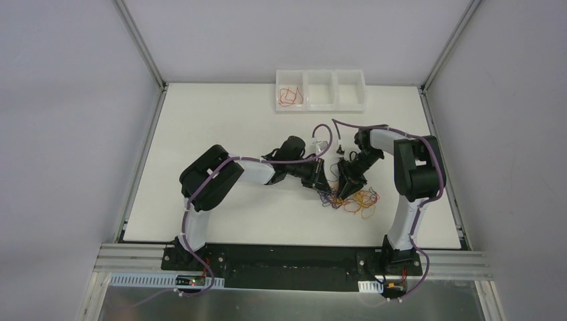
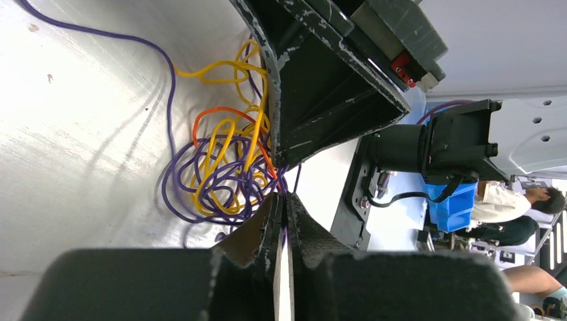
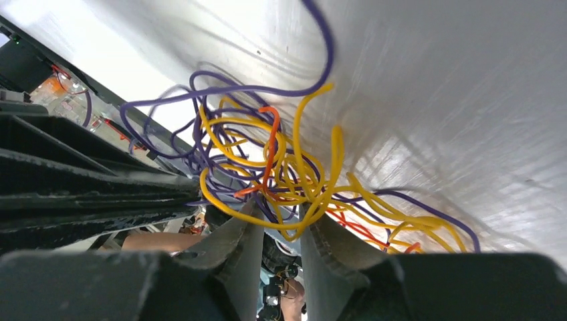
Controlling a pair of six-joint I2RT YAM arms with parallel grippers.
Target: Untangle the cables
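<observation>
A tangle of purple, yellow and orange cables [image 1: 352, 199] lies on the white table between my two grippers. My left gripper [image 1: 325, 183] is at the tangle's left edge. In the left wrist view its jaws [image 2: 285, 198] are pressed together on a purple cable that runs out of the tangle [image 2: 220, 170]. My right gripper [image 1: 348, 189] is right over the tangle. In the right wrist view it [image 3: 277, 219] is nearly closed, with a yellow cable loop [image 3: 267, 217] hanging between its fingertips and the tangle [image 3: 281, 160] just beyond.
A white three-compartment tray [image 1: 321, 90] stands at the back, with a red cable [image 1: 290, 97] in its left compartment. The two grippers are very close together; the right one's fingers [image 2: 321, 87] fill the top of the left wrist view.
</observation>
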